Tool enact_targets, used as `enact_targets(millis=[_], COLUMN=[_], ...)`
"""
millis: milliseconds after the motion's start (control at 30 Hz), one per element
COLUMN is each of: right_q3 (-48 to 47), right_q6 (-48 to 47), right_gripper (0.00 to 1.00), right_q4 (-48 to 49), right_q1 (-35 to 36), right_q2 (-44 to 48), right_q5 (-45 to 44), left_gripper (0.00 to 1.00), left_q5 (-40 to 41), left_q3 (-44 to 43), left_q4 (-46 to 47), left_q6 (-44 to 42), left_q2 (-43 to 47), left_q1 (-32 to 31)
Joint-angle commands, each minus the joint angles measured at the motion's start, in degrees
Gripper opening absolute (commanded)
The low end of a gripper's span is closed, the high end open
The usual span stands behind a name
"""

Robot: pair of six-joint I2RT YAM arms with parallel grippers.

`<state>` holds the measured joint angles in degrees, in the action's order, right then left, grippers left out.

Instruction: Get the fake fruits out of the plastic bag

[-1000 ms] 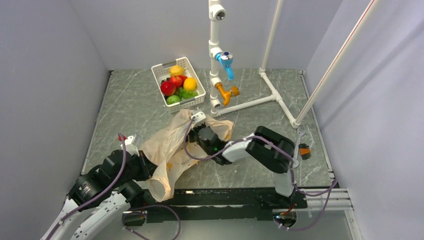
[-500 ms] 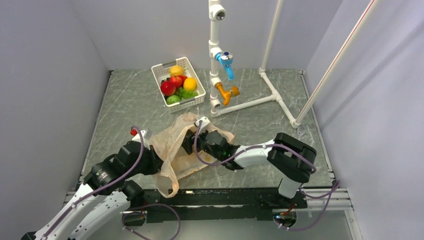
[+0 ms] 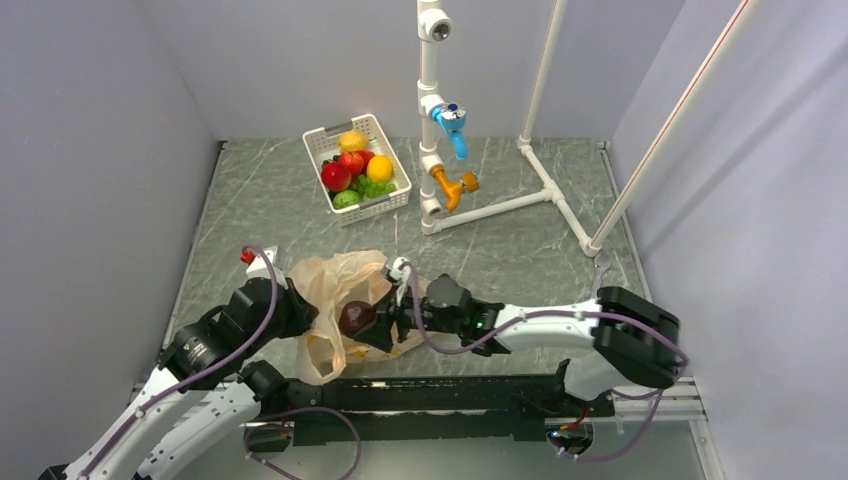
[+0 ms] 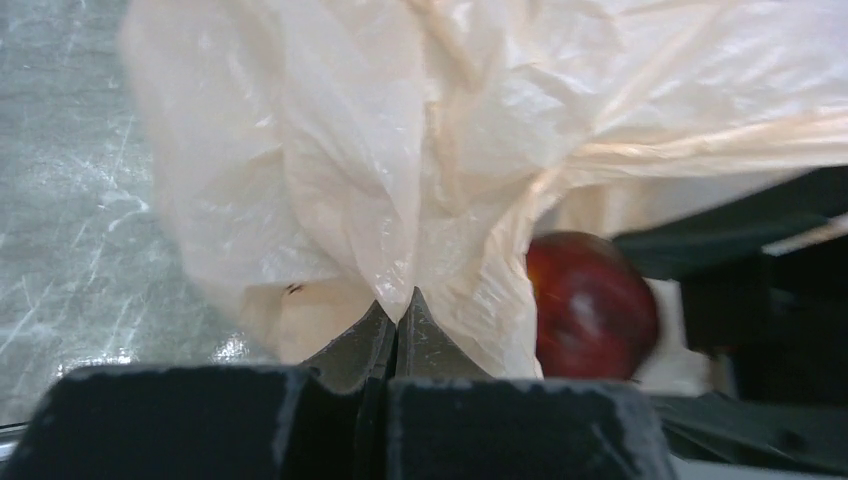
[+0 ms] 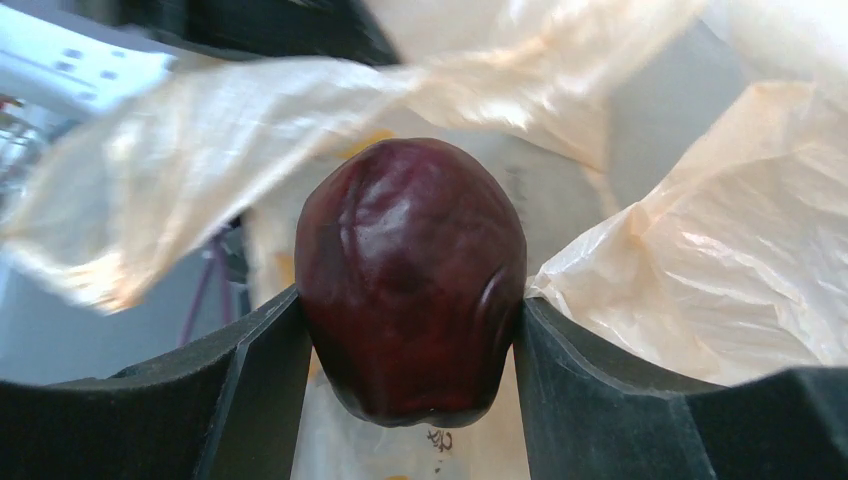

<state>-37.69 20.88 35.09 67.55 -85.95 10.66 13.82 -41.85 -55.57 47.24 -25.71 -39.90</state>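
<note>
Fruit: the dark maroon fruit (image 5: 410, 285) is round, shiny and smooth, with little dents.
Where: by the table's (image 3: 500, 240) near edge, at the mouth of the plastic bag (image 3: 325, 285).
Bag: thin, crinkly, peach, see-through.
My right gripper (image 5: 408, 310): holds the fruit between both fingers.
My left gripper (image 4: 397, 318): pinched tight on a fold of the bag.

Black-and-white arms (image 3: 545, 330), purple cables (image 3: 272, 300)

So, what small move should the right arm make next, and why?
Probably lift the right gripper clear of the plastic bag: it is shut on the dark maroon fruit, with bag film around it, and the left gripper pinches the bag.
</note>
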Motion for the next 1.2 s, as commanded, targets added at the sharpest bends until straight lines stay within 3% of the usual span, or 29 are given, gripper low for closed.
enact_targets(millis=[0, 200, 333, 467, 567, 767, 967, 1167], right_q3=[3.5, 0.6, -0.9, -2.1, -4.4, -5.9, -1.7, -4.1], right_q6=[1.9, 1.4, 9.9, 17.1, 19.6, 14.0, 7.8, 4.7], right_gripper=[0.15, 0.14, 0.15, 0.16, 0.18, 0.24, 0.34, 0.41], right_q4=[7.2, 9.3, 17.0, 23.8, 21.2, -1.3, -3.8, -13.4], right_q1=[-0.5, -1.4, -2.7, -2.9, -3.9, -5.6, -5.9, -5.9], right_q2=[9.0, 11.6, 12.0, 10.1, 8.9, 14.0, 14.1, 9.3], right_q5=[3.9, 12.8, 25.2, 28.4, 25.3, 5.8, -1.4, -6.1], left_gripper=[0.0, 0.0, 0.0, 0.0, 0.0, 0.0, 0.0, 0.0], left_q5=[0.3, -1.6, -2.0, -5.6, -10.3, -7.5, -6.3, -4.4], left_q3=[-1.7, 0.1, 0.7, 1.4, 3.2, 3.6, 5.1, 2.8], left_q4=[0.8, 1.6, 2.0, 3.8, 7.5, 4.6, 4.9, 3.4], left_q6=[-2.2, -1.3, -1.2, -1.1, -1.3, 0.4, 0.7, 0.1], left_q2=[-3.1, -2.8, -1.3, -2.2, -3.3, -2.8, -0.3, -3.1], left_q1=[-0.1, -0.2, -0.2, -0.2, -0.2, -0.2, -0.2, -0.2])
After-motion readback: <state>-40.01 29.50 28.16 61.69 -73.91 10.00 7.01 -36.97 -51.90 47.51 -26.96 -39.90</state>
